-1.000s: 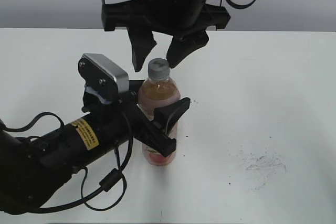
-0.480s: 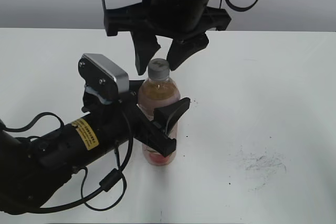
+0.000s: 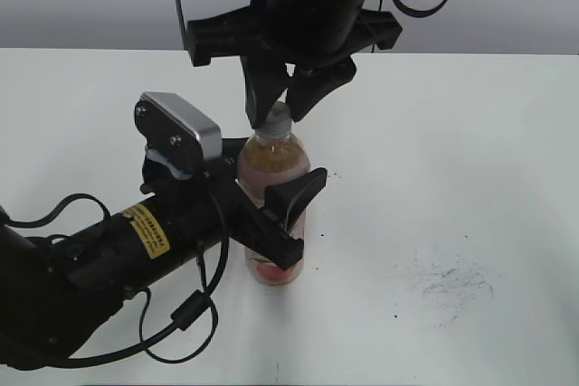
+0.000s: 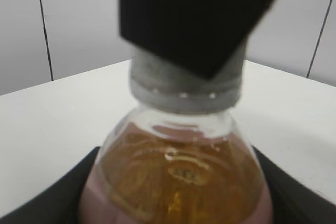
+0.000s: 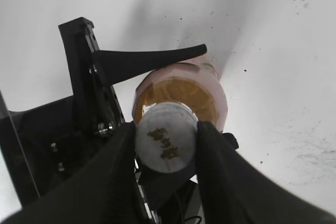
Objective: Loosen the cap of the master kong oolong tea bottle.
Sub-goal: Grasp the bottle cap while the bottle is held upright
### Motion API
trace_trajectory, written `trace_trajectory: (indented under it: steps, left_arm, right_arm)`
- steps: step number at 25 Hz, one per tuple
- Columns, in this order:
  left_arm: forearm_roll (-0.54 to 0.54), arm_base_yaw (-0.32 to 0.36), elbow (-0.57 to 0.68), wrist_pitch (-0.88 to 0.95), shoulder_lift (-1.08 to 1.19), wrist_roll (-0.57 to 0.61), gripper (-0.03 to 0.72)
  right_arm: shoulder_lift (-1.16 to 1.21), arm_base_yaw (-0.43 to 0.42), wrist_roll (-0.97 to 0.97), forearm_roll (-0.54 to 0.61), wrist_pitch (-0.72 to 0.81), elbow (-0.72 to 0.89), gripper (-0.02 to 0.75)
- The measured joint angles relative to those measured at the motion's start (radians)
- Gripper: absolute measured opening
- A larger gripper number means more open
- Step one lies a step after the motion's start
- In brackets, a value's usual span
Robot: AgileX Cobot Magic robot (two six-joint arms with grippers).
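The master kong oolong tea bottle (image 3: 273, 189) stands upright on the white table, amber tea inside, pink label below. My left gripper (image 3: 271, 210) is shut on its body from the left; its black fingers flank the bottle (image 4: 176, 182) in the left wrist view. The light-grey ribbed cap (image 3: 278, 116) sits on the neck. My right gripper (image 3: 280, 106) comes down from above and is shut on the cap, one finger on each side. In the right wrist view the cap (image 5: 167, 138) shows its dark mark between the two fingers (image 5: 166, 145). In the left wrist view a finger hides most of the cap (image 4: 184, 85).
The white table (image 3: 452, 178) has dark scuff marks at the right front (image 3: 452, 282) and small specks near the bottle. The left arm's black body and cables lie along the front left (image 3: 99, 268). A grey wall stands behind the table.
My right gripper's fingers, spread apart beside the cap a second ago, have closed in onto the cap. The left gripper and bottle have not moved.
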Motion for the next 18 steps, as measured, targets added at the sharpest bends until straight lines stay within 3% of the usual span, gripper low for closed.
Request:
trace_trajectory:
  steps: [7, 18]
  left_arm:
    - [-0.002, 0.000, 0.000, -0.001, 0.000, 0.000, 0.447]
    - [-0.007, 0.001, 0.000, -0.002, 0.000, 0.000, 0.447]
  right_arm:
    - [0.000, 0.000, -0.067, 0.000, 0.000, 0.000, 0.268]
    - [0.000, 0.000, -0.331, 0.012, -0.002, 0.000, 0.267]
